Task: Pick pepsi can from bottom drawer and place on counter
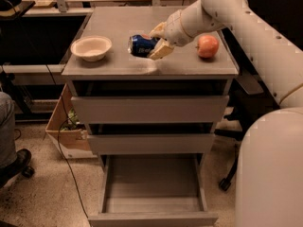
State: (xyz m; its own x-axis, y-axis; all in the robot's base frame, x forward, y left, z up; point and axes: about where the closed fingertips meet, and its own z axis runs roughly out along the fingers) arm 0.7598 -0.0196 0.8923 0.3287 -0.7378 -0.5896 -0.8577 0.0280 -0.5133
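The pepsi can (140, 45) is blue with white lettering and lies on its side, held between the fingers of my gripper (155, 42) just above the middle of the counter (123, 27). My white arm reaches in from the right. The bottom drawer (152, 188) stands pulled out at the foot of the cabinet, and its inside shows nothing in it.
A white bowl (91, 47) sits at the counter's left. A red apple (208, 46) sits at its right, close to my wrist. The two upper drawers (150, 109) are closed. A cardboard box (66, 126) stands on the floor to the left; a chair base is to the right.
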